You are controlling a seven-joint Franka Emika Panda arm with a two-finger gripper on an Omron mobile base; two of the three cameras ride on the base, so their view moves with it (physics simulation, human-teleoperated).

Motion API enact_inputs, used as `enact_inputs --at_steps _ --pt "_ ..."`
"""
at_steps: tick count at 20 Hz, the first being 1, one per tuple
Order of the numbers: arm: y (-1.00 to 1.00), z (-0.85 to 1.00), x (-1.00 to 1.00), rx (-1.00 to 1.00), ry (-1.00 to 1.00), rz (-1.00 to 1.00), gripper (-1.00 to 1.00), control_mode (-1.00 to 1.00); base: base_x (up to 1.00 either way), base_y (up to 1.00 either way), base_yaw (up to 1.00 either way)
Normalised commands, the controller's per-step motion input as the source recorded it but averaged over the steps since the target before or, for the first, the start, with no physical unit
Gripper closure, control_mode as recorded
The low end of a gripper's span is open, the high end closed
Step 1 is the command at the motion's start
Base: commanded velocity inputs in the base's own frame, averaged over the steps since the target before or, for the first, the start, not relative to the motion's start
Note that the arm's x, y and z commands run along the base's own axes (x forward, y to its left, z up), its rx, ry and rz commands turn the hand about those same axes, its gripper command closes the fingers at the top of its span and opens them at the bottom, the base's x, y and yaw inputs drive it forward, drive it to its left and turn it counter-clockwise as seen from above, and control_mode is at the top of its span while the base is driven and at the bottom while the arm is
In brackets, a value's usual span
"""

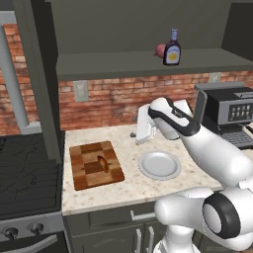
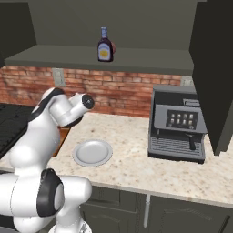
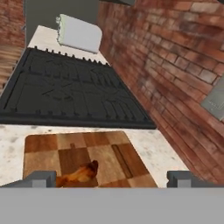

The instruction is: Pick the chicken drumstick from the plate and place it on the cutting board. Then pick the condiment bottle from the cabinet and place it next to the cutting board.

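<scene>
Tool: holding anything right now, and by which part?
Nothing. The tool is open, its tips apart above the board; the drumstick lies loose on it.

condiment bottle (image 2: 104, 45): upright on the open shelf of the cabinet (image 2: 100, 58)
plate (image 2: 93, 152): bare, on the worktop (image 2: 136, 159), near the arm
coffee machine (image 2: 177, 123): on the worktop, well right of the plate

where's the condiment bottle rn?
Left base view: condiment bottle stands upright on the cabinet shelf, upper right, just right of the onion.
</scene>
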Motion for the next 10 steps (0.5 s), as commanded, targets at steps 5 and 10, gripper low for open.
enact_inputs --at_steps 5,10 --pt "-0.05 0.27 0.00 0.12 0.00 0.00 -1.00 -1.00 0.00 0.00 0.00" --pt "-0.07 0.27 0.00 0.14 0.01 -0.01 -1.00 -1.00 0.00 0.00 0.00"
